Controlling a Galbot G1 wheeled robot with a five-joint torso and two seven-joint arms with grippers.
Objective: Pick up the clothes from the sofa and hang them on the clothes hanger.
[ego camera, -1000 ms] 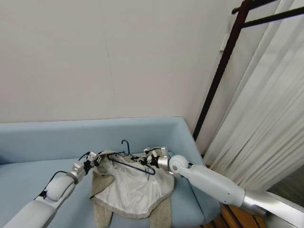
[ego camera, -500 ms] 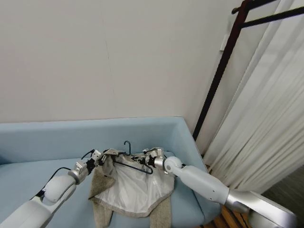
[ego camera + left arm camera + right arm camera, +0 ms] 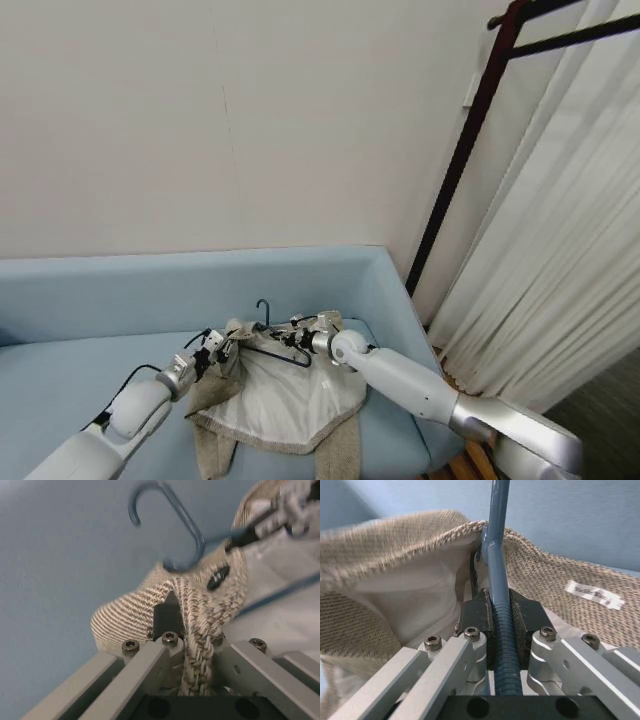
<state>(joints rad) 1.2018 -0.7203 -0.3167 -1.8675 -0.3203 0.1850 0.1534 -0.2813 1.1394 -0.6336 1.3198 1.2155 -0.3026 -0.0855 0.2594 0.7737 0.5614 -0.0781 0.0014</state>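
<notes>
Garment [image 3: 280, 405] on sofa [image 3: 100, 300], edge clamped in left gripper [image 3: 192, 630], hanger [image 3: 497, 570] clamped in right gripper [image 3: 500, 612]

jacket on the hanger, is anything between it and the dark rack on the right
Only the sofa armrest lies between the jacket and the rack; above it the way looks open. A curtain hangs beside the rack. The left gripper grips the jacket's collar, the right gripper the hanger.
</notes>
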